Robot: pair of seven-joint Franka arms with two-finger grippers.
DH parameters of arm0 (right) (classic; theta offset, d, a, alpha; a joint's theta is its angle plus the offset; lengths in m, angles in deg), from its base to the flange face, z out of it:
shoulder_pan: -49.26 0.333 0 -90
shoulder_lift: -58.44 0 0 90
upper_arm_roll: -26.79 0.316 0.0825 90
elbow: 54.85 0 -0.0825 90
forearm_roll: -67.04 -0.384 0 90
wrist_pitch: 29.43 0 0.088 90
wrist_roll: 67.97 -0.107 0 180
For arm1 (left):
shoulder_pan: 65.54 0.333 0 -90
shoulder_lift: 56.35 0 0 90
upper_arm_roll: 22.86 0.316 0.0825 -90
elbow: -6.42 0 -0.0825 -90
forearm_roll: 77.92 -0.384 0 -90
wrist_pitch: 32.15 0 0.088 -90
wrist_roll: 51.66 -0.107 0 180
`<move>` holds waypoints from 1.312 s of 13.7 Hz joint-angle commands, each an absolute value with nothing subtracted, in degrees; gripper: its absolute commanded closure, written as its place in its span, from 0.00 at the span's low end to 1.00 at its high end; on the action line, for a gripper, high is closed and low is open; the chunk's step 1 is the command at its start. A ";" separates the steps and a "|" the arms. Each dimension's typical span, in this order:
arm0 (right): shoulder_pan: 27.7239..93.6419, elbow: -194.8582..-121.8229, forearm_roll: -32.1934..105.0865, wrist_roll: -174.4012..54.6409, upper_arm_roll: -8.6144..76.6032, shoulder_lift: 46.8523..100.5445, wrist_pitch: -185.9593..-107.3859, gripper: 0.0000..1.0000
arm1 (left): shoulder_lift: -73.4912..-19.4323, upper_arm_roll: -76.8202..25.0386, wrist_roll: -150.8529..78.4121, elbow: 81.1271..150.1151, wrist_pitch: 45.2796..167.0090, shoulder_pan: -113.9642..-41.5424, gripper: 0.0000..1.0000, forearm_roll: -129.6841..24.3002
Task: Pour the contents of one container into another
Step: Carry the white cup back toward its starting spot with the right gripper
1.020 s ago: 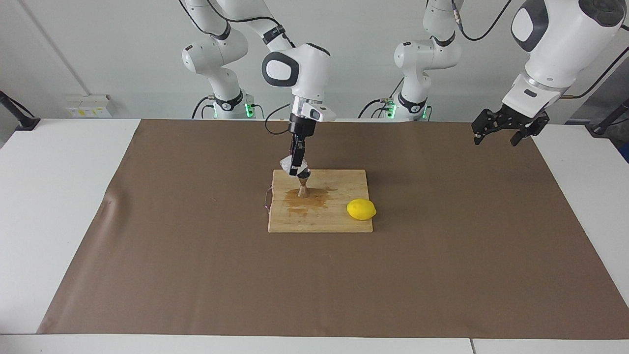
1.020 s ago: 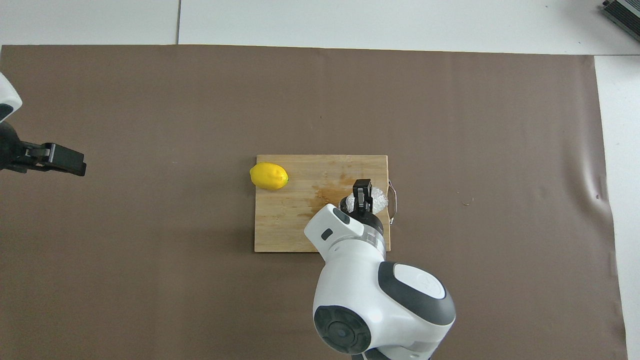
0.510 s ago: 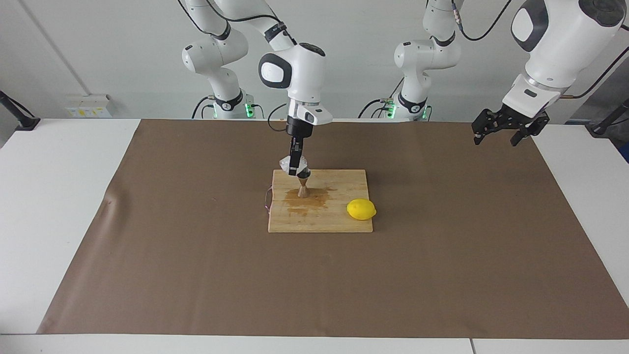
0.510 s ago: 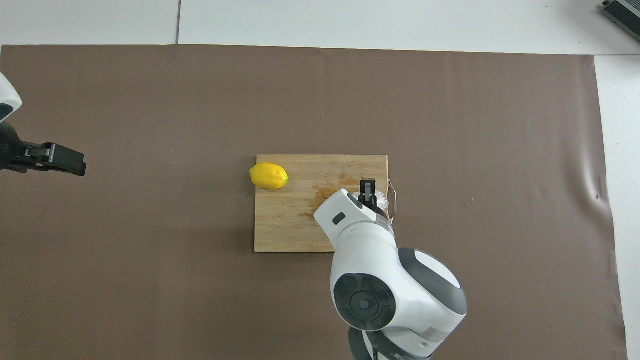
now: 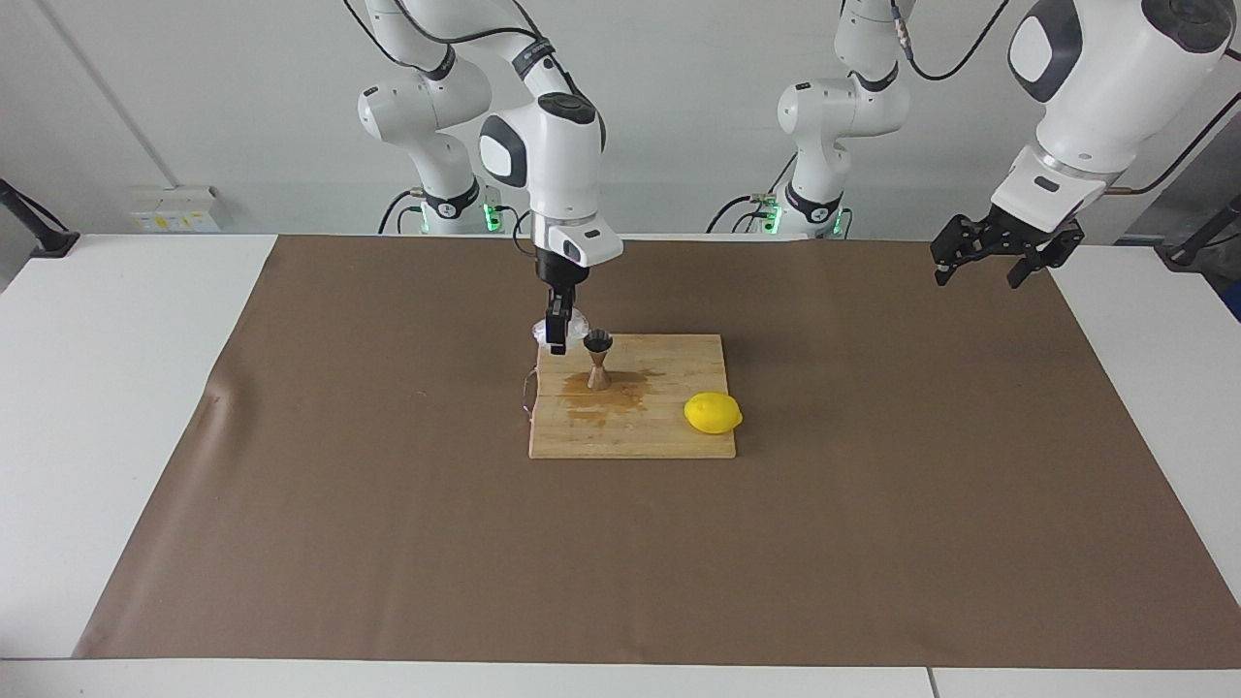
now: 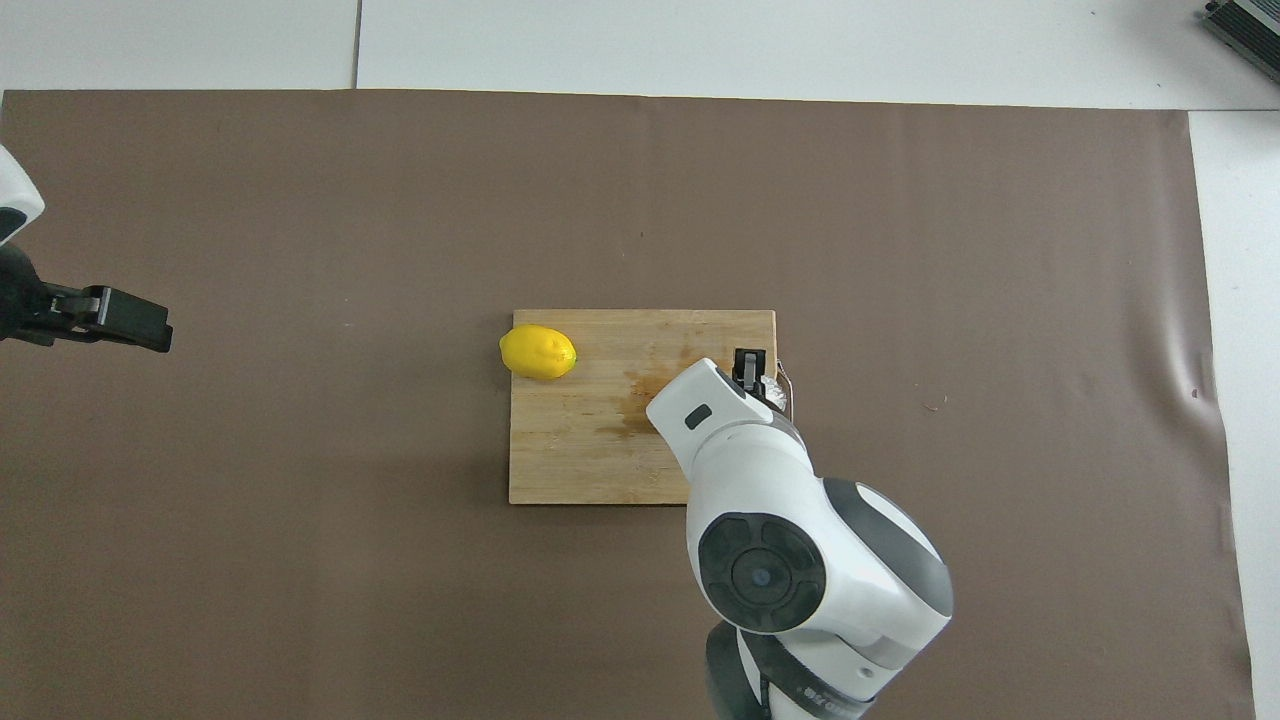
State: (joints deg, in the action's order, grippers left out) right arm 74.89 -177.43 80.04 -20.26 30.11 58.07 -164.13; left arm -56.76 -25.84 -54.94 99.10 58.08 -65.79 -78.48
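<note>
The steel jigger (image 5: 598,360) stands upright on the wooden cutting board (image 5: 669,431), toward the board's handle end. A brown wet stain (image 5: 620,396) spreads around its foot. My right gripper (image 5: 556,339) hangs just beside the jigger, toward the right arm's end, over the board's corner. It is shut on the translucent crinkled cup (image 5: 574,320), which now sits about level. In the overhead view my right gripper (image 6: 750,366) shows with a bit of the cup (image 6: 776,394), and the arm hides the jigger. My left gripper (image 5: 989,262) waits open, high over the mat's edge.
A yellow lemon (image 5: 713,413) lies at the board's corner toward the left arm's end, seen from overhead as the lemon (image 6: 538,352). The board's wire handle (image 5: 526,393) sticks out at the right arm's end. A brown mat (image 5: 388,533) covers the white table.
My right gripper has swung the cup off the jigger toward the right arm's end and turned it back from tilted to about level. The jigger's top now shows. The left arm has not moved.
</note>
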 commanded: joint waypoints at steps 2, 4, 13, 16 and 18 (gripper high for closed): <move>68.26 -178.33 67.42 -6.21 30.66 58.44 -166.80 1.00 | -57.14 -25.41 -54.91 99.85 59.69 -65.98 0.00 -77.83; 64.48 -179.65 61.61 -0.93 30.66 58.97 -166.45 1.00 | -57.05 -25.41 -54.92 99.85 59.96 -65.98 0.00 -77.83; 51.73 -183.34 43.05 24.30 30.57 63.98 -167.24 1.00 | -56.79 -25.41 -54.92 99.85 60.22 -66.06 0.00 -77.83; 48.83 -185.63 39.90 25.81 30.66 63.98 -167.33 1.00 | -56.70 -25.41 -54.92 99.85 60.57 -66.24 0.00 -77.83; 48.73 -186.94 34.11 30.89 30.57 64.86 -170.39 1.00 | -56.61 -25.41 -54.92 99.94 61.01 -66.50 0.00 -77.83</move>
State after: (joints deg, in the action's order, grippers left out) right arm 49.53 -184.73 38.93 26.55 29.87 64.92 -167.28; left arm -56.43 -25.90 -54.94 99.10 59.43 -65.82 -78.48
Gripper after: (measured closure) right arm 0.489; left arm 0.000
